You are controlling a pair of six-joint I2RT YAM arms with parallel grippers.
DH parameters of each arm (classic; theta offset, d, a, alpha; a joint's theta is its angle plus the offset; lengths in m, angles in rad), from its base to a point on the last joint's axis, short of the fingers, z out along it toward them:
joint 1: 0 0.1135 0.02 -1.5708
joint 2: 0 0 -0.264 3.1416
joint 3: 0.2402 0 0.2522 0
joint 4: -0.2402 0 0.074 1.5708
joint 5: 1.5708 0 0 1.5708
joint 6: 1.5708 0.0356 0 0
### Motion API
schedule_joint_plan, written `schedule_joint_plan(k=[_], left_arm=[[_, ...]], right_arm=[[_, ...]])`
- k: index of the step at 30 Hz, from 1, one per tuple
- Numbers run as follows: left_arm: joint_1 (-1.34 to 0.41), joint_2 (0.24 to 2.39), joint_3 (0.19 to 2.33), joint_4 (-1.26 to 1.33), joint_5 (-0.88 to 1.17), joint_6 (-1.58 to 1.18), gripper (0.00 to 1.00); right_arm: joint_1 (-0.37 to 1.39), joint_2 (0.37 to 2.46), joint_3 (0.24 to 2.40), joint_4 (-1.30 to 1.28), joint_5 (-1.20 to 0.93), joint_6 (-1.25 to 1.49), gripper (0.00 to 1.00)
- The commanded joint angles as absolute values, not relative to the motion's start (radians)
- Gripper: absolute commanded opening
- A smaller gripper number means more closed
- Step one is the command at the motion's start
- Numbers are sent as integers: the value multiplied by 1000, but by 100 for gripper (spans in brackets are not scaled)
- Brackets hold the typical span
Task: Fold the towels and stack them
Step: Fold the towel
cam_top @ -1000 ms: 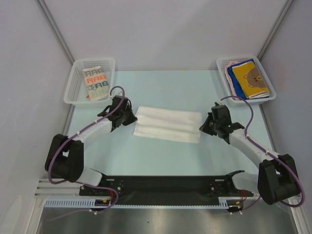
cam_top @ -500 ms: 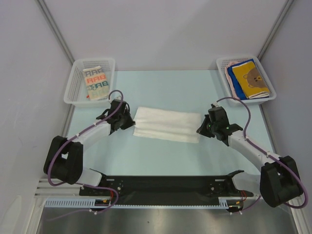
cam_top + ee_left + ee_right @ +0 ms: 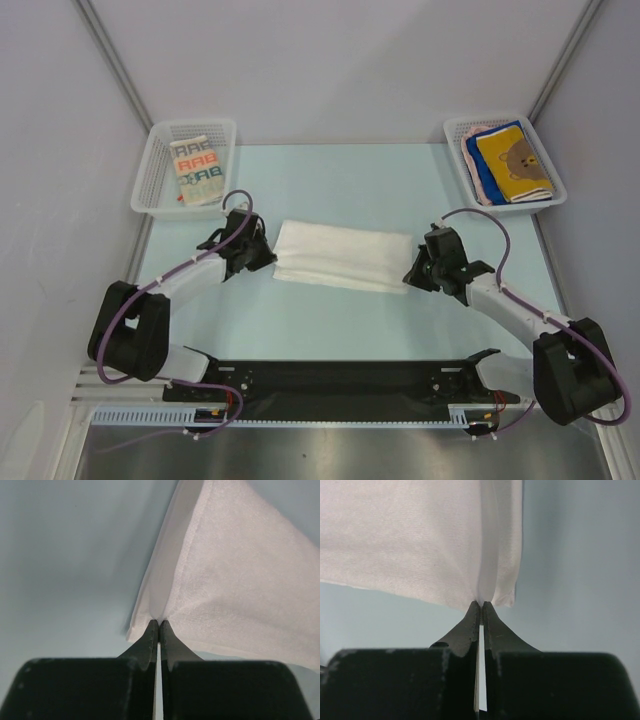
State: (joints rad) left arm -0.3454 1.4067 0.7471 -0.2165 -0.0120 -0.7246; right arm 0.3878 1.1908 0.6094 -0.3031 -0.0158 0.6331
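Shows a white towel (image 3: 340,255) folded into a long band across the middle of the table (image 3: 330,180), lying flat between the two arms and well apart from both baskets. Has the left gripper (image 3: 270,256) at the towel's left end, fingers pressed together and pinching the cloth's edge. From the left wrist, meets the white towel (image 3: 240,580) right at the tips of the left gripper (image 3: 159,623), with the layers fanning up and to the right from the pinch. Has the right gripper (image 3: 411,274) at the opposite end, likewise clamped on the fabric. From the right wrist, catches a crease of the white towel (image 3: 410,540) near its corner between the tips of the right gripper (image 3: 481,603), with only a thin slit of light lower down between the fingers. Holds a lettered towel (image 3: 197,168), cream with colourful print, in the left basket (image 3: 145,185) at the table's far left corner. Finds in the right basket (image 3: 455,130), at the far right corner, a yellow-orange bear towel (image 3: 512,160) lying on a blue towel (image 3: 478,166), with a pale cloth (image 3: 482,131) edging out behind.
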Motion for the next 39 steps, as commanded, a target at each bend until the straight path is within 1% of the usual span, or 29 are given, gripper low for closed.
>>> schedule_joint_plan(k=[1, 8, 13, 26, 36, 39], left_arm=[[-336, 1374, 736, -183, -8, -703, 0], [-336, 1355, 768, -213, -8, -680, 0], [-336, 1325, 770, -230, 18, -672, 0], [-336, 1289, 696, -206, 26, -670, 0], [-337, 1333, 606, -127, 55, -684, 0], [-337, 1356, 597, -104, 69, -684, 0]], right_arm=[[393, 1198, 594, -275, 0, 641, 0], [391, 1198, 615, -290, 0, 637, 0], [393, 1170, 641, -333, 40, 632, 0], [390, 1138, 617, -347, 48, 635, 0], [393, 1189, 562, -293, 41, 644, 0], [391, 1212, 542, -267, 38, 650, 6]])
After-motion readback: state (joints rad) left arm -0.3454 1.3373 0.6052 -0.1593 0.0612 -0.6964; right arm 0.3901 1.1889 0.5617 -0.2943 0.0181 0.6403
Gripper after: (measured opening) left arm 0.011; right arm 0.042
